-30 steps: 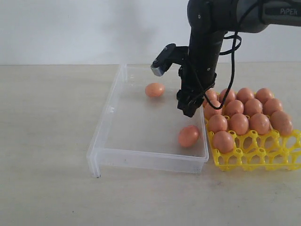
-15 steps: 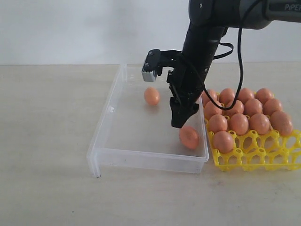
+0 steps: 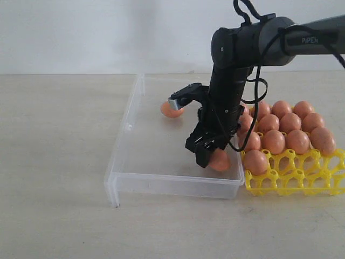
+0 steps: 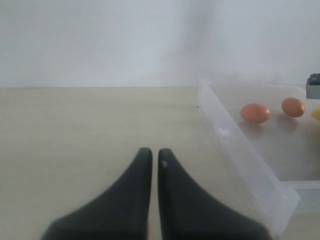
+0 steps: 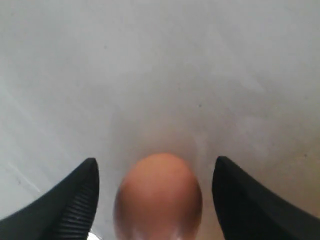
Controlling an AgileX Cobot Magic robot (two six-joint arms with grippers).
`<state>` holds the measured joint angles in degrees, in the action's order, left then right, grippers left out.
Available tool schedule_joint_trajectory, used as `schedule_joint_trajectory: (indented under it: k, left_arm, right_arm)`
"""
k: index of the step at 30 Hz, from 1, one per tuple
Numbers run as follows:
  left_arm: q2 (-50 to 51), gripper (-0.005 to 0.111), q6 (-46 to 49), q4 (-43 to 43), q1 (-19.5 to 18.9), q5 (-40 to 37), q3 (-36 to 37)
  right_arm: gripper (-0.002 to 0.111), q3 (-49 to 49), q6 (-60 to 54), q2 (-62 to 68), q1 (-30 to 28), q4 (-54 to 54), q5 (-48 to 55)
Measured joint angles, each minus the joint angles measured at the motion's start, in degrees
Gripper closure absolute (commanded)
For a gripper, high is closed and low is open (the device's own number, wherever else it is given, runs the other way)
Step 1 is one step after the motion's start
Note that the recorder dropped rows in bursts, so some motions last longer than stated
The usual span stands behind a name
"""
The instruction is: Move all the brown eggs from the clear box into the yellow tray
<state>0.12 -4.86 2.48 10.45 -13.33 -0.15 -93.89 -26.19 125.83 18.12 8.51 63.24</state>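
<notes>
Three brown eggs lie in the clear box (image 3: 125, 157). Two eggs are near the back; the other (image 3: 221, 161) is by the front right wall. My right gripper (image 3: 207, 153) is down over that near egg, open. In the right wrist view the egg (image 5: 158, 197) sits between the fingers (image 5: 79, 200), with a gap on each side. The yellow tray (image 3: 302, 182) to the right holds several brown eggs (image 3: 274, 141). My left gripper (image 4: 151, 153) hangs shut and empty over the bare table, left of the box wall (image 4: 235, 145).
The tray's front cells (image 3: 323, 172) stand empty. The box's right wall touches the tray. From the left wrist view both back eggs (image 4: 255, 113) show beyond the wall. A pale wall rises behind the table.
My right gripper came down and forward until its open fingers straddle the near egg. One far egg rolled a little left. The left gripper stayed still.
</notes>
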Motion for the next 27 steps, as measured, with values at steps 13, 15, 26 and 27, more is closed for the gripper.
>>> schedule_joint_trajectory:
  k: [13,15,26,27]
  left_arm:
    - [0.00,0.103,0.00,0.00,0.00,0.00,0.00]
    - [0.00,0.103,0.00,0.00,0.00,0.00,0.00]
    - [0.00,0.103,0.00,0.00,0.00,0.00,0.00]
    - [0.00,0.103,0.00,0.00,0.00,0.00,0.00]
  right_arm:
    - [0.108,0.00,5.76,1.56,0.11,0.05,0.82]
    - [0.108,0.00,5.88,1.56,0.11,0.05,1.04]
    - [0.108,-0.11,6.13,1.31,0.11,0.18,-0.16]
    - [0.108,-0.22,6.28,1.09,0.11,0.18,-0.64]
